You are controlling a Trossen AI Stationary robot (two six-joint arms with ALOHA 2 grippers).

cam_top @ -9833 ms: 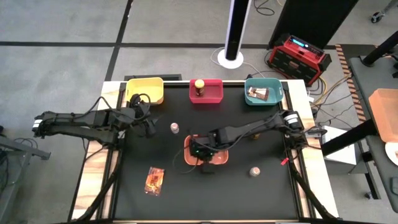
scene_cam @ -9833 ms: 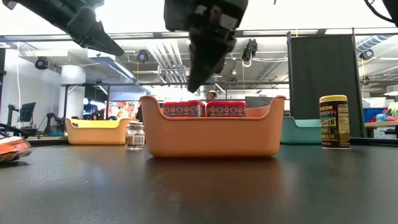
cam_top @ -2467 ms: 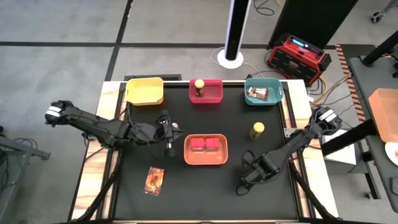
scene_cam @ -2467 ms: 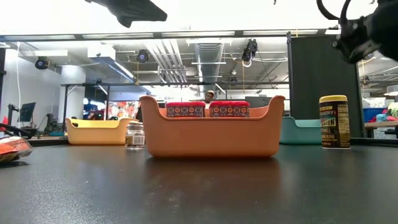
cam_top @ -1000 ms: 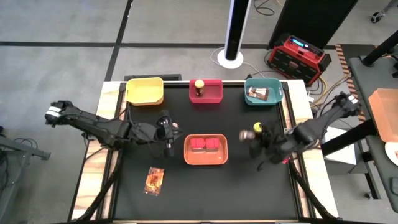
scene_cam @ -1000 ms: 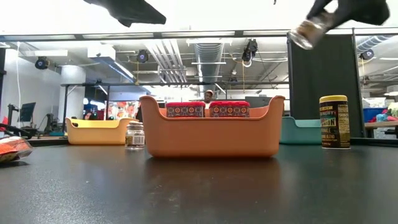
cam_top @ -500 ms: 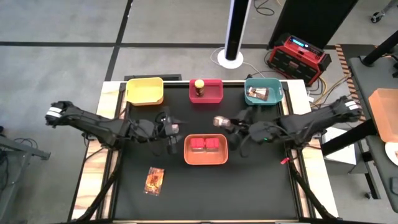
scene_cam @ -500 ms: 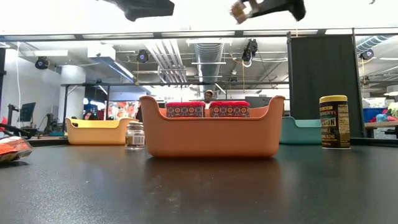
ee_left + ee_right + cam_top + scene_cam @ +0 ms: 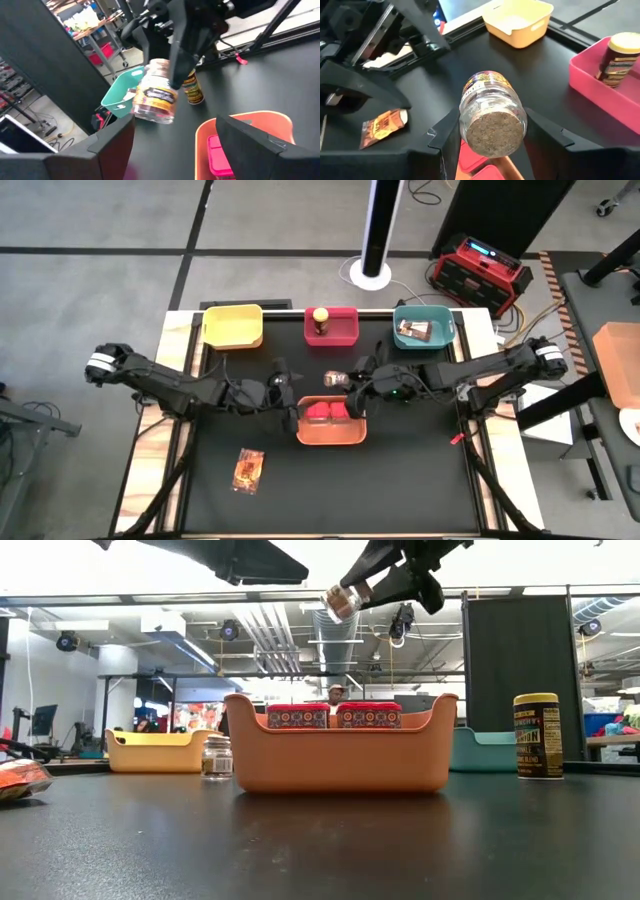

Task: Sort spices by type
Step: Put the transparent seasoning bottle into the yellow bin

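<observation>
My right gripper [image 9: 348, 383] is shut on a clear shaker [image 9: 492, 117] and holds it high over the far edge of the orange tray [image 9: 331, 436]. My left gripper [image 9: 287, 392] is open and faces that shaker [image 9: 155, 97] from the table's left, just short of it. The second shaker [image 9: 216, 757] stands on the table left of the orange tray, under the left arm. Two red tubs [image 9: 330, 412] lie in the orange tray. One yellow-lidded jar [image 9: 320, 318] stands in the red tray, another [image 9: 538, 735] on the table. One packet [image 9: 248, 470] lies on the table, another [image 9: 412, 330] in the teal tray. My right gripper pinches the shaker's clear body near its base [image 9: 492, 132] between its two fingers [image 9: 447, 132], one on each side. The fingers come level from the table's right and lie along the shaker. The shaker is lifted clear and lies on its side, top end [image 9: 328, 379] toward my left gripper.
Yellow tray [image 9: 233, 326], red tray [image 9: 331, 327] and teal tray [image 9: 423, 327] line the far edge. The orange tray sits mid-table under both grippers. Bare dark table lies along the near edge and near right.
My right gripper has carried the shaker from the table's right side toward the left, over the orange tray's far edge, staying high and shut on it. My left gripper has moved a little to the right, toward the shaker.
</observation>
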